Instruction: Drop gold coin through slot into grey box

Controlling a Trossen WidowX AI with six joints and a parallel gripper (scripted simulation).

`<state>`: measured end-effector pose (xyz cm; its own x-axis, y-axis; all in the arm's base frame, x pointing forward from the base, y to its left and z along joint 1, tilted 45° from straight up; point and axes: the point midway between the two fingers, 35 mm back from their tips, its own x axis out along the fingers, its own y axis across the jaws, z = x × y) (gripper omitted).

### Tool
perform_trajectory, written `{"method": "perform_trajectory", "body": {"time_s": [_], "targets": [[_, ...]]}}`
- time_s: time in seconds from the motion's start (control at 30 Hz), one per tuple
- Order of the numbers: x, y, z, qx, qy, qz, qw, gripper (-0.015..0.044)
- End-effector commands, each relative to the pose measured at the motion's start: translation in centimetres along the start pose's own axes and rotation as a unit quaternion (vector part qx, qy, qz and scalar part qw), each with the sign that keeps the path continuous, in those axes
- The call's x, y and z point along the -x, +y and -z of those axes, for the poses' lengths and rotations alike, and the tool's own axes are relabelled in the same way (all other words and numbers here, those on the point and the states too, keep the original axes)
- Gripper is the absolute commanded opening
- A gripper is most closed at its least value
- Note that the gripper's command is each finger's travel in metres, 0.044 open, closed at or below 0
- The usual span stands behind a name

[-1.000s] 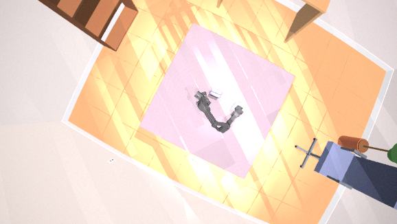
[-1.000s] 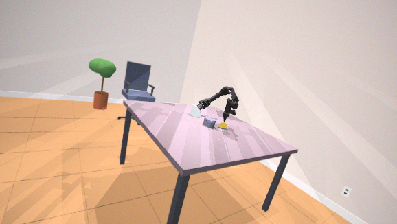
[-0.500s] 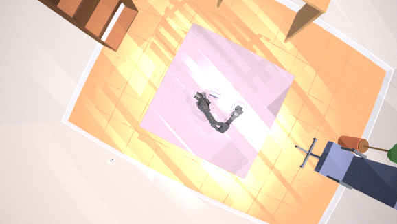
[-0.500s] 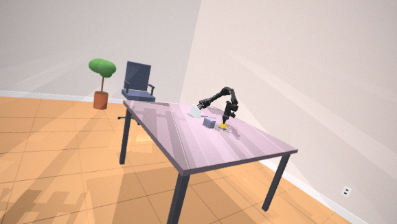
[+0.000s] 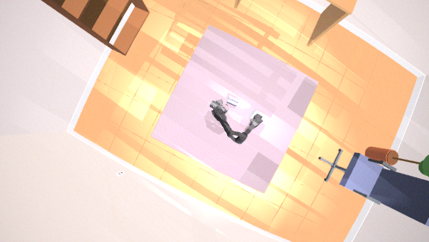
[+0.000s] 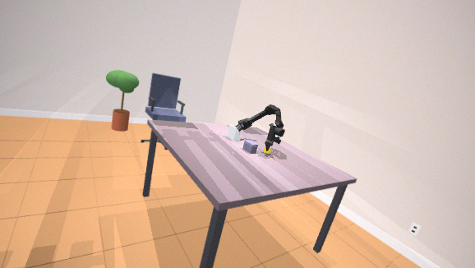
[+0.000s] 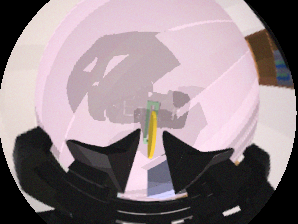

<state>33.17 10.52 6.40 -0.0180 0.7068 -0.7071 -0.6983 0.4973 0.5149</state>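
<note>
The gold coin (image 6: 267,151) (image 7: 153,140) stands on edge in the green holder (image 7: 154,105). My gripper (image 6: 267,147) (image 7: 151,132) points down right over the coin with its fingers part open. In the wrist view a fingertip shows on each side of the coin, with a gap to both; how far down they reach is hard to tell. The closed grey-blue box (image 5: 232,100) (image 6: 250,147) (image 7: 159,179) stands beside the holder. Its slot shows as a dark line in the top view. The arm hides the coin in that view.
The arm's base stands by a white block (image 6: 233,132) on the pink table (image 5: 193,111) (image 6: 197,164), on the far side of the box from the holder in the exterior view. The arm arches above the table from there. A chair (image 6: 165,92) and a potted plant (image 6: 121,119) stand beyond the table.
</note>
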Motion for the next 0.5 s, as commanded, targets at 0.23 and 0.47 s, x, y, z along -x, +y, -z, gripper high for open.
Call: {"method": "perform_trajectory", "body": {"time_s": [0.23, 0.47], "targets": [[-1.8, 0.2, 0.1, -0.001, -0.002, -0.002, 1.000, 0.0161], [-1.8, 0.2, 0.1, -0.001, -0.002, -0.002, 1.000, 0.0003]]}}
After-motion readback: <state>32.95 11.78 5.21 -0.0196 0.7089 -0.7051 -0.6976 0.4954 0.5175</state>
